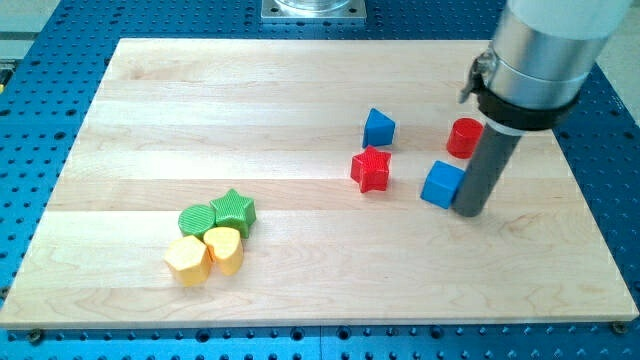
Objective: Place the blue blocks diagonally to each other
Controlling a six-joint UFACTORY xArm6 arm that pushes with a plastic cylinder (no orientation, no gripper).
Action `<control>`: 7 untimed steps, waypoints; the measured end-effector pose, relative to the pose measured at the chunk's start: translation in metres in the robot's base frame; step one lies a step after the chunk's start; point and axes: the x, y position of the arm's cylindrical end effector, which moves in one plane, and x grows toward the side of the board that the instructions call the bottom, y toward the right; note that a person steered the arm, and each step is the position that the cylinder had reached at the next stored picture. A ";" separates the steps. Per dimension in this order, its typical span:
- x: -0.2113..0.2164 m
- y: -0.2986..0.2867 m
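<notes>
A blue cube (441,184) lies at the view's right of centre. My tip (470,211) stands right against the cube's right side, touching or nearly touching it. A second blue block (378,128), with a peaked top, lies up and to the left of the cube. A red star (371,169) sits between them, just below the peaked blue block and left of the cube.
A red cylinder (464,138) stands just above the cube, next to the rod. At the lower left a green star (234,209), a green rounded block (197,220), a yellow heart (225,249) and a yellow hexagon (187,260) cluster together on the wooden board (300,90).
</notes>
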 end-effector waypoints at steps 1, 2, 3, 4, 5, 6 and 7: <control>-0.001 -0.008; -0.025 0.041; -0.060 0.060; -0.098 0.076; -0.106 0.066; -0.084 0.048; -0.068 0.031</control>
